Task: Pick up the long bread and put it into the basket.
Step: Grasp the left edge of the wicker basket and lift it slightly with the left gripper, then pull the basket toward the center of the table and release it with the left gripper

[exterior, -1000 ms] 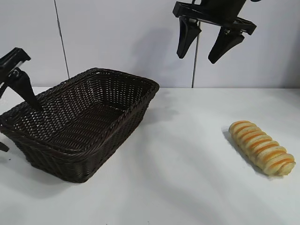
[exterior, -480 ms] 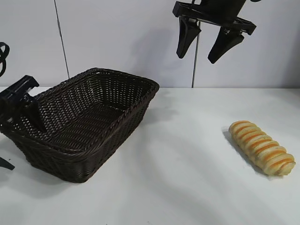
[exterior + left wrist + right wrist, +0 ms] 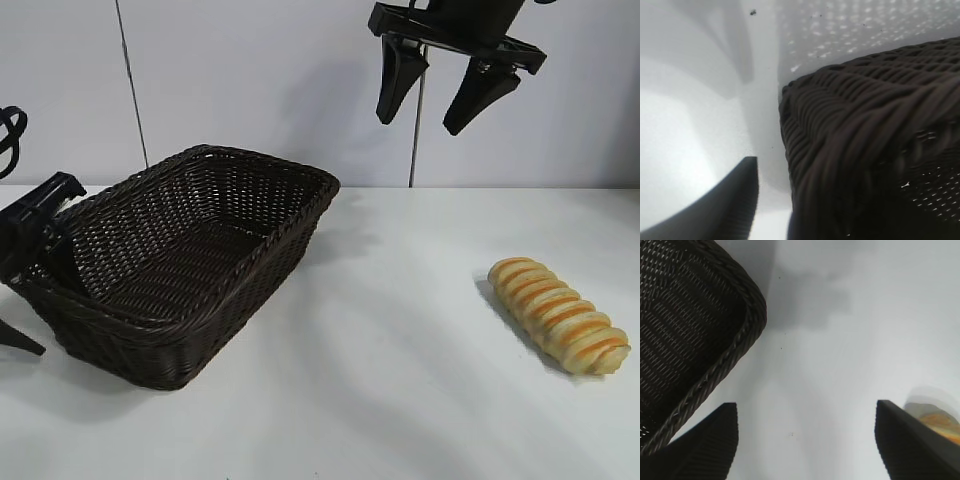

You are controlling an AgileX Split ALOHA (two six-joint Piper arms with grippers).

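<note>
Bread (image 3: 558, 313) lies untouched on the table (image 3: 400, 400), well apart from the basket (image 3: 180, 265), so the main work is not yet begun. The right gripper (image 3: 434, 92) hangs high between the two, jaws spread wide and empty; in its wrist view the loaf just peeks out beyond one finger. The left gripper (image 3: 28, 262) sits at the basket's near-left end, straddling the rim, one finger inside and one outside the wall; whether the jaws are clamped on the wicker I cannot tell. Left to do: reach the bread, grasp, lift, carry across, release inside.
</note>
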